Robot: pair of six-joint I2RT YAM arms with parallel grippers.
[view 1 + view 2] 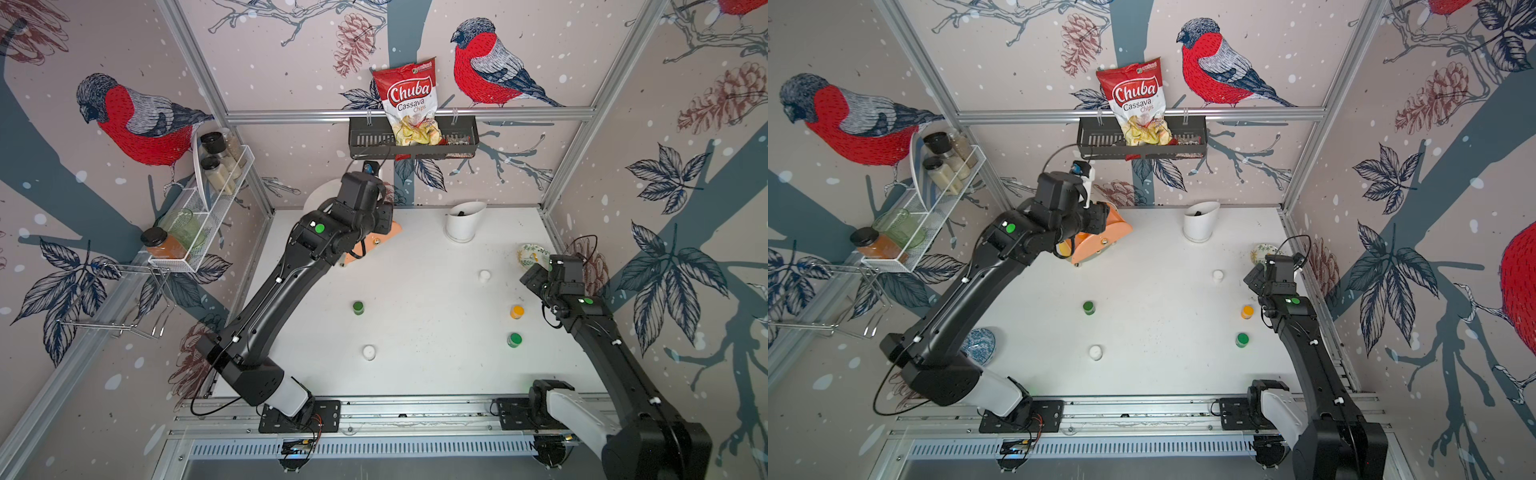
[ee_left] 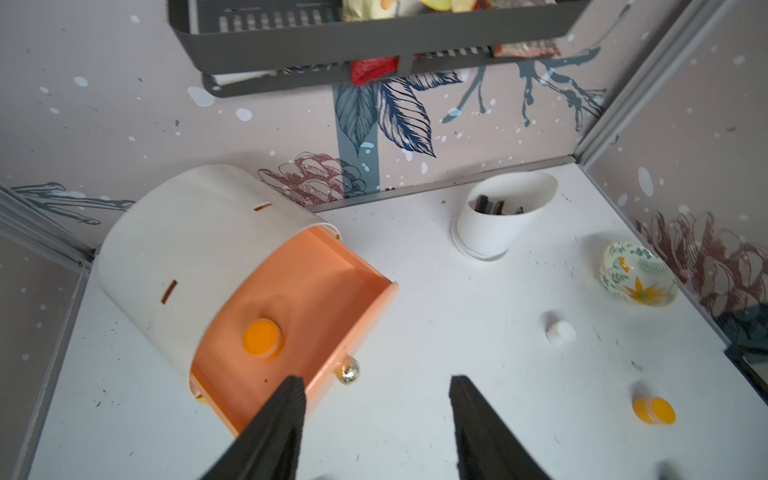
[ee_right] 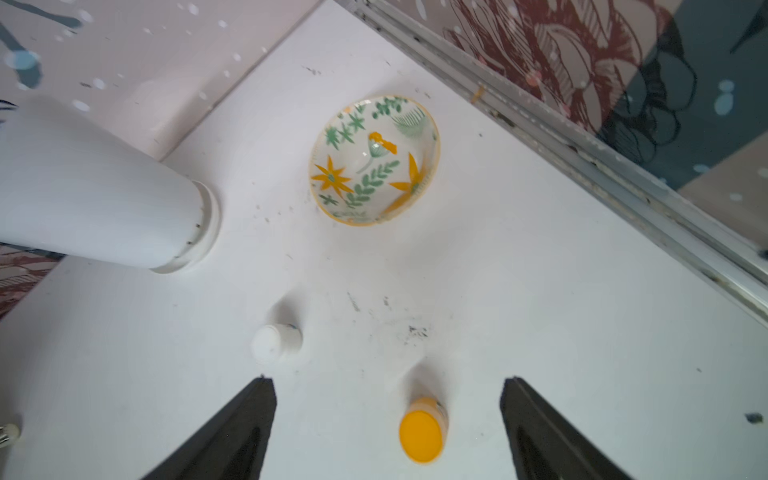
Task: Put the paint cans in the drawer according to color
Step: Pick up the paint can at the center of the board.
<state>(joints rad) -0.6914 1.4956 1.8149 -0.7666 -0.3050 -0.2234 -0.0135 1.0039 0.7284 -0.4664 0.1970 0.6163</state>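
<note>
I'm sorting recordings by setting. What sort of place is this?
Probably a mock kitchen nook inside a robot test cell: a wire rack of spice jars, a chip bag in a hanging basket, and aluminium framing with bird wallpaper around the table.

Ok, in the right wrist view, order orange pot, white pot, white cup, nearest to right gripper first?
1. Orange pot, between the right gripper's open jaws.
2. White pot, just ahead, toward the cup.
3. White cup, near the back wall.
</note>
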